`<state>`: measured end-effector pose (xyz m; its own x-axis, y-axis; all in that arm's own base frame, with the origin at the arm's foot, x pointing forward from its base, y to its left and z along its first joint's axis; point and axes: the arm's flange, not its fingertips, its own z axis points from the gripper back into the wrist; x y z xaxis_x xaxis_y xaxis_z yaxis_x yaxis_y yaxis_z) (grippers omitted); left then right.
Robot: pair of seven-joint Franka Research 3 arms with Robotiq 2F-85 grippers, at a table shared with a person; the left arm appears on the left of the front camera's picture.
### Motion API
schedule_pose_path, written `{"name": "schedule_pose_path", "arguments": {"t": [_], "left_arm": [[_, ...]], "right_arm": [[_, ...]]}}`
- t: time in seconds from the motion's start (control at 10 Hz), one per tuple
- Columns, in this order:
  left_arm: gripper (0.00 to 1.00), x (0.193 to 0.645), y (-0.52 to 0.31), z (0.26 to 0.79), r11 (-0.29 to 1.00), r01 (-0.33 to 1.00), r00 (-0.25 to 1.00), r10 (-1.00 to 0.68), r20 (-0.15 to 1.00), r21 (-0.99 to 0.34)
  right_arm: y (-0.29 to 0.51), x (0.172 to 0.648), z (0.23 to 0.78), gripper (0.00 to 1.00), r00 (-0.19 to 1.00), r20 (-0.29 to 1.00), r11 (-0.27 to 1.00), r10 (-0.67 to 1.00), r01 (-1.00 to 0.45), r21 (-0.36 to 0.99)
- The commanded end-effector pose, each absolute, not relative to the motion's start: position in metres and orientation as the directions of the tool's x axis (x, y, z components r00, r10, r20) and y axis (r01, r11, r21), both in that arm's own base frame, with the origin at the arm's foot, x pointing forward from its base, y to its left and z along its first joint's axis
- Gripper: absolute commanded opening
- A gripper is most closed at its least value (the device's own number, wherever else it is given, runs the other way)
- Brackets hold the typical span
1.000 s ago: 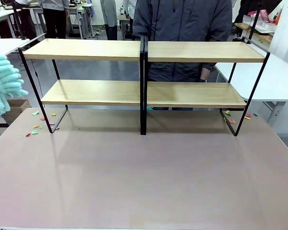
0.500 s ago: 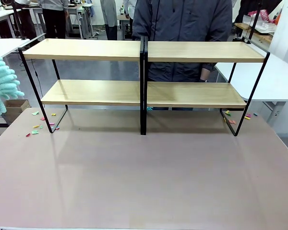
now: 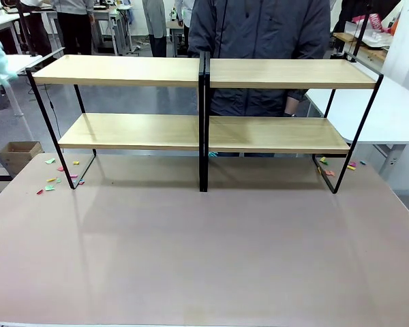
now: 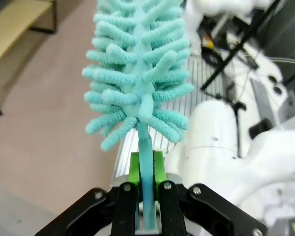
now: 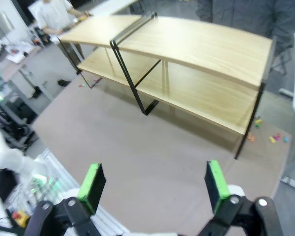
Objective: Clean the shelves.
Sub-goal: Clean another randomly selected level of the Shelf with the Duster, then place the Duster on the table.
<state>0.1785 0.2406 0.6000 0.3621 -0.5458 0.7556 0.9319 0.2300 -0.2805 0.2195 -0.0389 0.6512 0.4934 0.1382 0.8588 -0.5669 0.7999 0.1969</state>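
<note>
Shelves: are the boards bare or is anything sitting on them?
Bare. In the front view all four light wooden boards of the shelves carry nothing; the right wrist view shows the same. Coloured scraps lie on the table beside the frame.

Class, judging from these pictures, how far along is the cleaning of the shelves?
Done: both boards of the shelves look bare. In hand: the left gripper is shut on a teal duster; the right gripper is open. Left: coloured scraps lie on the table.
</note>
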Motion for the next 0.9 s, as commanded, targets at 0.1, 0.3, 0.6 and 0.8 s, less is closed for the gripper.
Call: {"name": "schedule_pose_path", "arguments": {"t": [0.1, 0.3, 0.6, 0.8], "left_arm": [[0.13, 0.209, 0.308, 0.64, 0.299, 0.904, 0.404, -0.372, 0.835, -0.305], [0.13, 0.201, 0.289, 0.629, 0.308, 0.9, 0.423, -0.443, 0.791, -0.309], [0.13, 0.201, 0.289, 0.629, 0.308, 0.9, 0.423, -0.443, 0.791, -0.309], [0.13, 0.201, 0.289, 0.629, 0.308, 0.9, 0.423, -0.443, 0.791, -0.309]], "right_arm": [[-0.039, 0.22, 0.651, 1.0, 0.487, 0.862, 0.791, 0.137, -0.578, 0.201], [-0.039, 0.22, 0.651, 1.0, 0.487, 0.862, 0.791, 0.137, -0.578, 0.201], [-0.039, 0.22, 0.651, 1.0, 0.487, 0.862, 0.791, 0.137, -0.578, 0.201], [-0.039, 0.22, 0.651, 1.0, 0.487, 0.862, 0.791, 0.137, -0.578, 0.201]]}}
